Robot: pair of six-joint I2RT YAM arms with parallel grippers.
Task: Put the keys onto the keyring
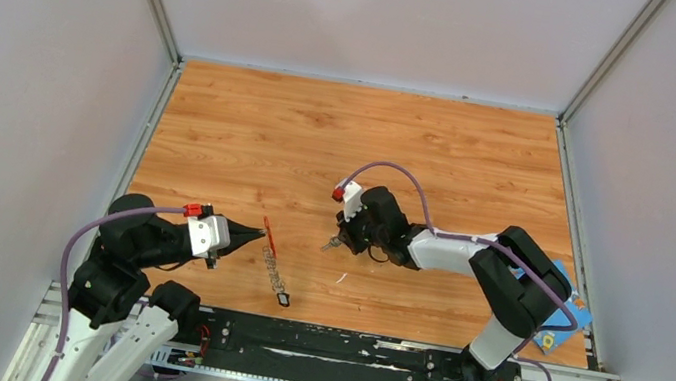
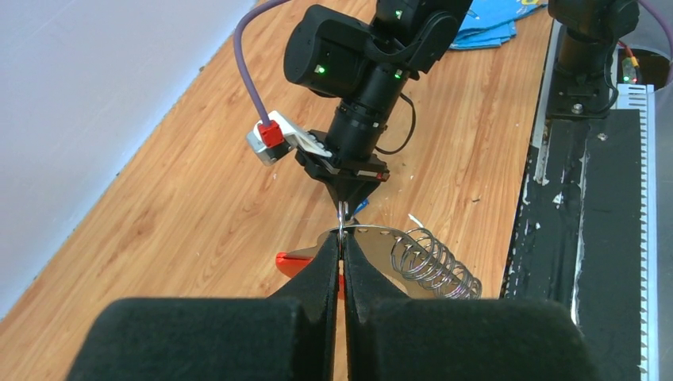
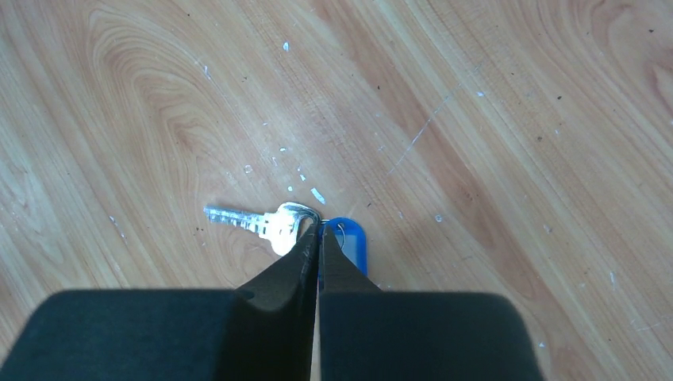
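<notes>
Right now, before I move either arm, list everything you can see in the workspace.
light-brown wooden table: one, under everything.
red-looped keyring with a grey metal row: one, left of centre, towards the near edge.
silver key with a blue key tag: one, near table centre, at the right pincer's tips.
black key tag: one, at the keyring's near end; joined or not, cannot tell.
blue cloth: one, right edge of the table.
left pincer: black, shut on the keyring.
right pincer: black, shut on the blue-tagged key.
</notes>
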